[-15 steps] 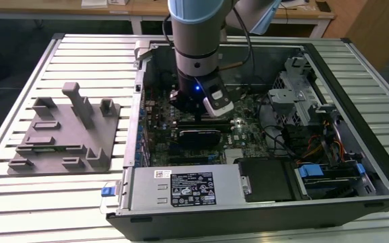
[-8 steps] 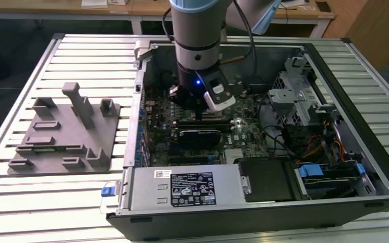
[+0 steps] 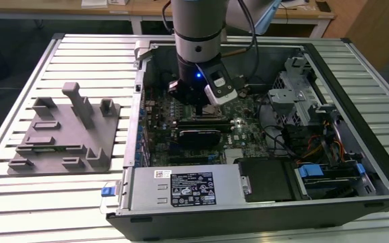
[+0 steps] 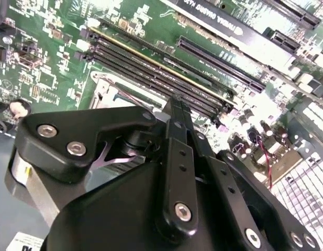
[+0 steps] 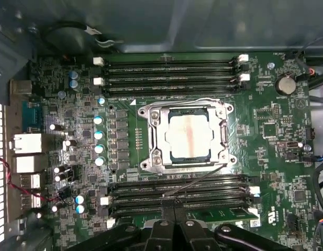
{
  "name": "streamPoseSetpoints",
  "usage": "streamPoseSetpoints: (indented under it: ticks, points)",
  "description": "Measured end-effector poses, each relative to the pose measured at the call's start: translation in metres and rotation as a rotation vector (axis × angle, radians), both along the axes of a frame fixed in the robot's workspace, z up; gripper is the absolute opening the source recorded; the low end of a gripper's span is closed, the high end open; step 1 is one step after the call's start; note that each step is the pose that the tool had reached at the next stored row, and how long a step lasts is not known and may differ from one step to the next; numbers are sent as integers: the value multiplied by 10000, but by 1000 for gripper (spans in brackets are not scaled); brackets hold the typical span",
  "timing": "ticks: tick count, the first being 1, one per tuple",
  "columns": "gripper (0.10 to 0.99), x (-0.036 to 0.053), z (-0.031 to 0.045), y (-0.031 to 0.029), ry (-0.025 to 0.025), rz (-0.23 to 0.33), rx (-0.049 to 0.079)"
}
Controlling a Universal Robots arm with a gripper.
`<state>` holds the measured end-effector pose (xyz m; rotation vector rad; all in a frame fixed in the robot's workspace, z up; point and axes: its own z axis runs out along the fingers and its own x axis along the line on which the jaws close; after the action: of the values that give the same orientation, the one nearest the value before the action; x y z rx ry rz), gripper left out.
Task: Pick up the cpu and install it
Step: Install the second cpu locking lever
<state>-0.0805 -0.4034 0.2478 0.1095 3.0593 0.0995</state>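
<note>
A pale slatted metal tabletop [image 3: 86,61] fills the foreground in the exterior view, its ribs running side to side. Behind it stands a light wooden desk [image 3: 147,7] with white legs. A wooden panel [image 3: 377,25] rises at the exterior view's right, over a dark floor [image 3: 5,45].

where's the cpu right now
The cpu sits in the metal socket frame at the middle of the motherboard in the first wrist view, between two banks of memory slots, inside the open computer case.
</note>
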Motion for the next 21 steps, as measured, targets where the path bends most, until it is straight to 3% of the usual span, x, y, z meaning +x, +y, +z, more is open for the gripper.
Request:
streamPoseSetpoints:
  ticks: [5, 11, 16, 21]
  points:
    - [106, 0, -2, -2, 0, 0, 397]
    - [106, 0, -4, -3, 1, -1, 415]
    - [106, 0, -21, -4, 1, 0, 675]
    - [106, -2, -50, -19, 1, 0, 792]
